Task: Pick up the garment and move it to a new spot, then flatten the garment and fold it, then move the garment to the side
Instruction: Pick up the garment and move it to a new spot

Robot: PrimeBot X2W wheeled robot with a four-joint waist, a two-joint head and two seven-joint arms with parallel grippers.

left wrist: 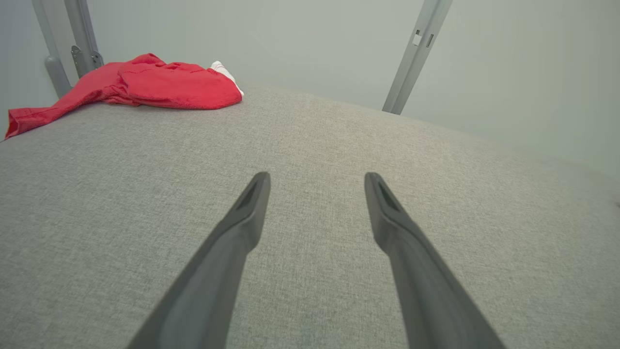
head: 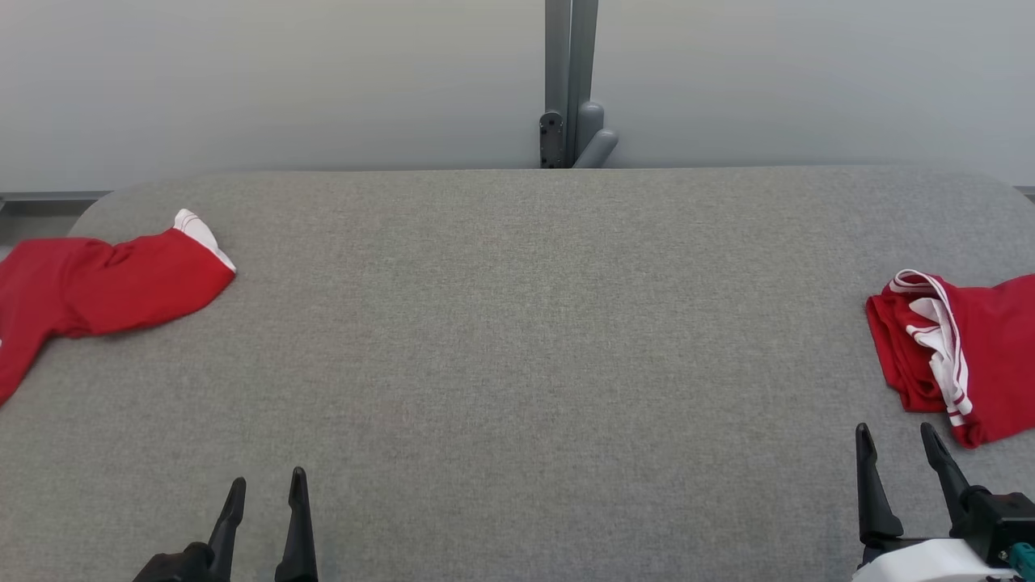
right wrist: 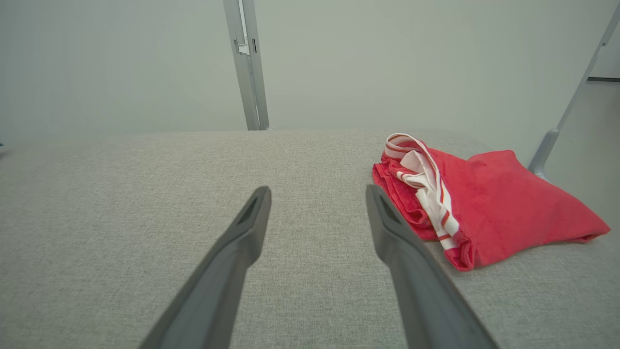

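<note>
While left gripper (head: 268, 477) and right gripper (head: 896, 428) stand wide open and empty, the loose red garment (head: 113, 283) lies well ahead-left of the left gripper; best to pinch a raised fold, then lift clear.

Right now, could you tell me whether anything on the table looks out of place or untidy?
The left red garment lies rumpled on the table, one part trailing toward its left edge. The right red garment is loosely folded, its white striped trim bunched. Nothing looks torn.
</note>
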